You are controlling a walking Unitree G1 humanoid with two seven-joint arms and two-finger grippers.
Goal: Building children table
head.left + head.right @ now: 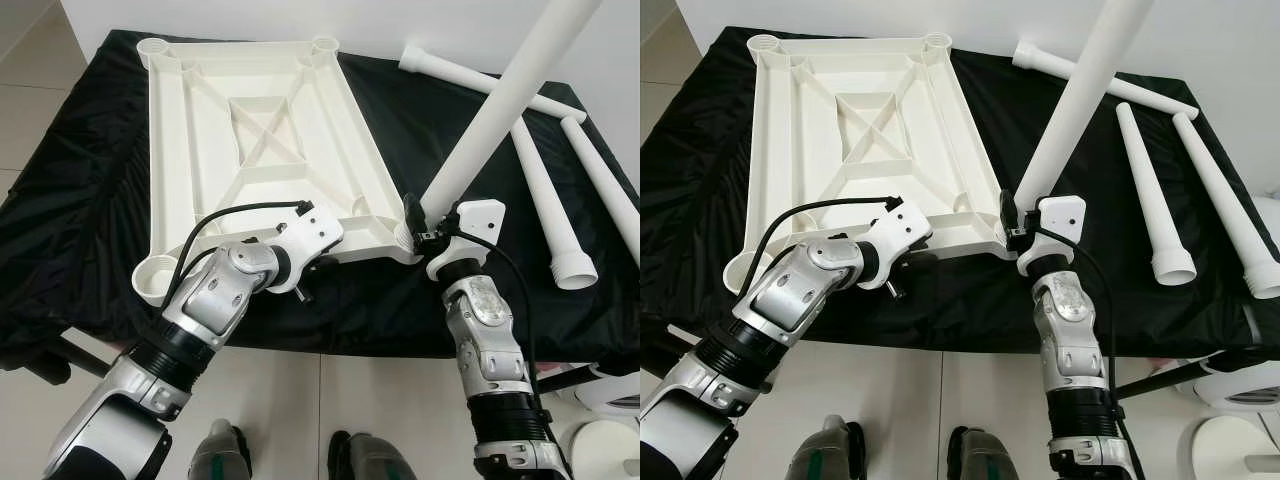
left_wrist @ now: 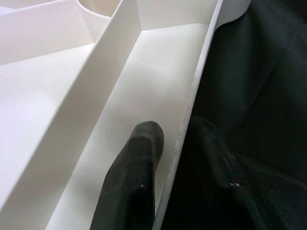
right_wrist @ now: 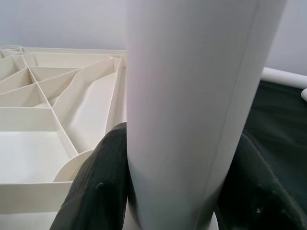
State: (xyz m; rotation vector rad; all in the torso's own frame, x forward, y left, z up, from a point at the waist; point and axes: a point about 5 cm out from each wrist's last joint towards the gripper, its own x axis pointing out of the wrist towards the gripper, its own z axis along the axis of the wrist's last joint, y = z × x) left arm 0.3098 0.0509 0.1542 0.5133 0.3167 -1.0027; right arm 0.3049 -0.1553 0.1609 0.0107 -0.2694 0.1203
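White plastic tabletop lies upside down on the black-draped desk, its ribbed underside facing up and a round socket at each corner; we have our left claw pinching the near rim, one black finger inside the channel and the other outside against the cloth, so it is closed on the tabletop and steadies it; our right claw is wrapped around the lower end of a white leg, fingers on both sides of the tube, and the leg stands tilted toward the far right with its foot at the near right corner socket; three more legs lie loose on the far right of the desk, well apart from the tabletop; we judge the step in hand to be fitting the first leg, with the other three sockets not yet filled; whether the foot is fully seated we cannot tell; the next move likely calls for bringing the leg upright and pressing or twisting it down while the left claw resists any sliding of the tabletop.
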